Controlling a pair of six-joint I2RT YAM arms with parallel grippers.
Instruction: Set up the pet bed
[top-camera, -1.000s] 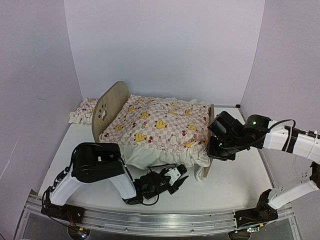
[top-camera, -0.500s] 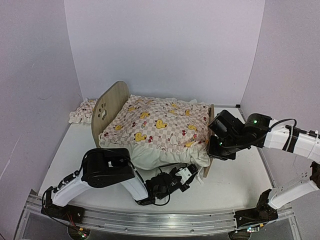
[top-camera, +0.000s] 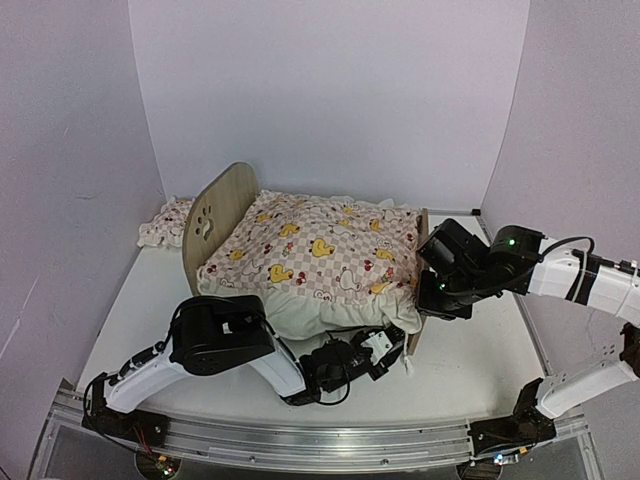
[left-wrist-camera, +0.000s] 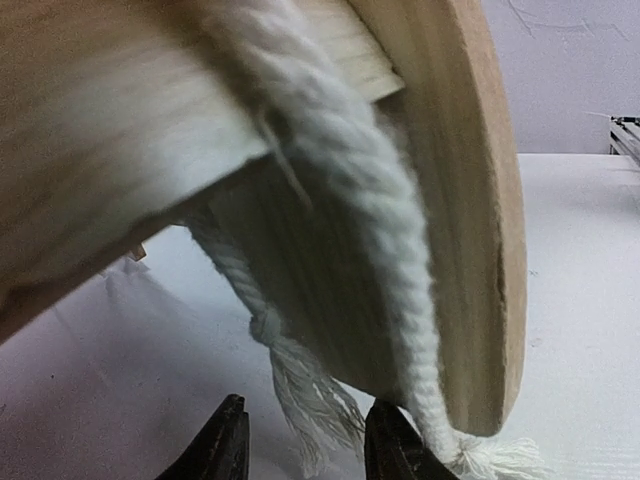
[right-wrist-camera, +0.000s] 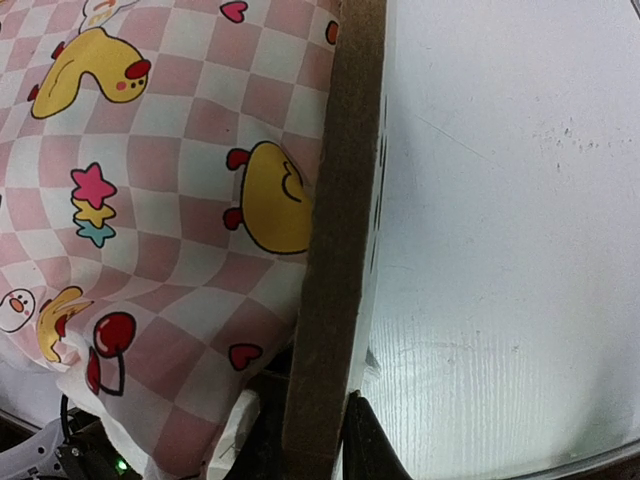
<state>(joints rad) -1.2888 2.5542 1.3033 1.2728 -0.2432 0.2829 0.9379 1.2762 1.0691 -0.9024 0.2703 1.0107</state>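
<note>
1. Pillow (top-camera: 165, 220) lies on the counter (top-camera: 470, 350) at the far left, behind the headboard, well out of either arm's way.
2. The pet bed (top-camera: 222, 205) stands mid-counter under its duck-print cover (top-camera: 320, 250), whose near edge hangs loose. The left arm reaching underneath could drag it off.
3. The left claw (left-wrist-camera: 305, 448) is open, low at the near corner of the footboard (left-wrist-camera: 480, 200), with a frayed cord (left-wrist-camera: 400, 330) between its tips. Closing there may snag the tassel, not the wood.
4. The right claw (right-wrist-camera: 318, 445) pinches the footboard's top edge; I reckon a hard pull could tip the whole frame.
</note>
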